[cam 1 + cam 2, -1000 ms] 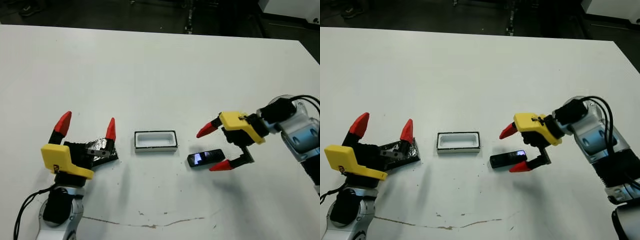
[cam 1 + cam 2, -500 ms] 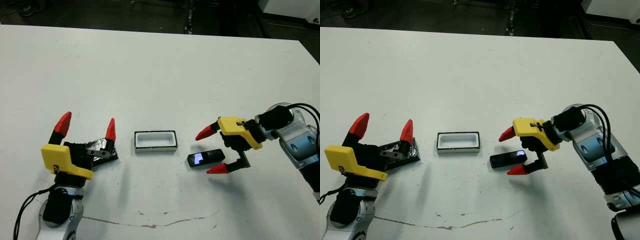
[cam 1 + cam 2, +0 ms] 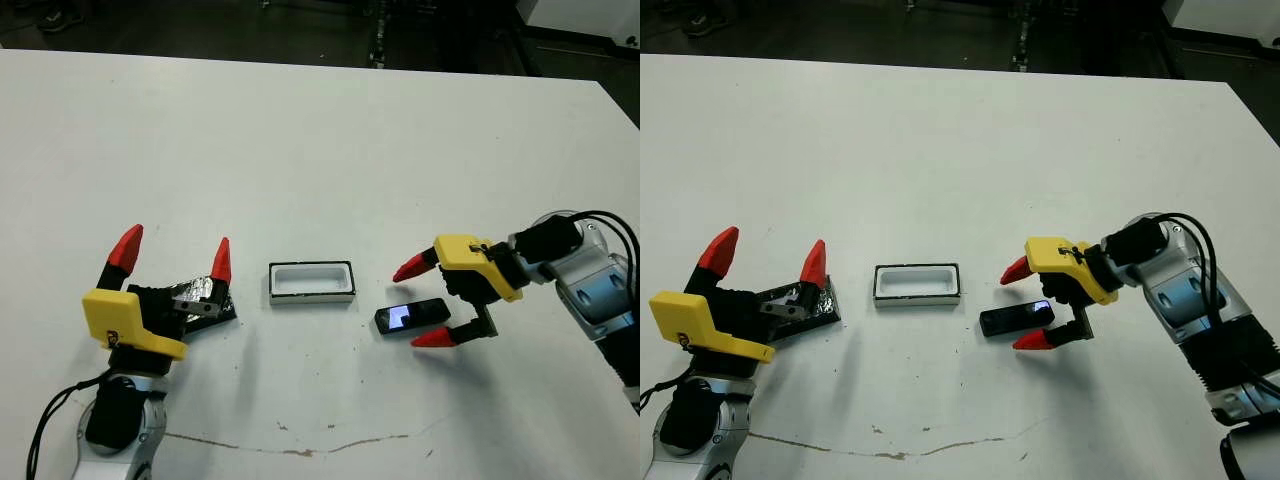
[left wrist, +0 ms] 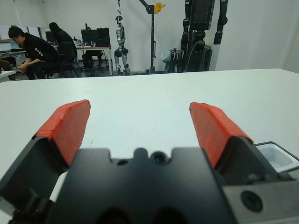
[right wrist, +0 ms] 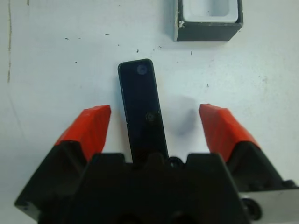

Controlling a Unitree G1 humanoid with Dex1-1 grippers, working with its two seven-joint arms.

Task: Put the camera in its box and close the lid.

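Camera [image 3: 411,317], a small stiff bar with a slick glossy face, likely light, lies near the bench's near edge just right of the box [image 3: 311,282], between the right claw's [image 3: 431,304] spread fingers, best pinched across its long sides.

A white table [image 3: 300,140] fills most of the frame. Near its lower middle lies the open box [image 3: 311,282]; just right of it, the camera [image 3: 411,317]; at lower left, the glossy black lid [image 3: 190,303]. A faint dark scuff line [image 3: 290,447] runs along the bottom.
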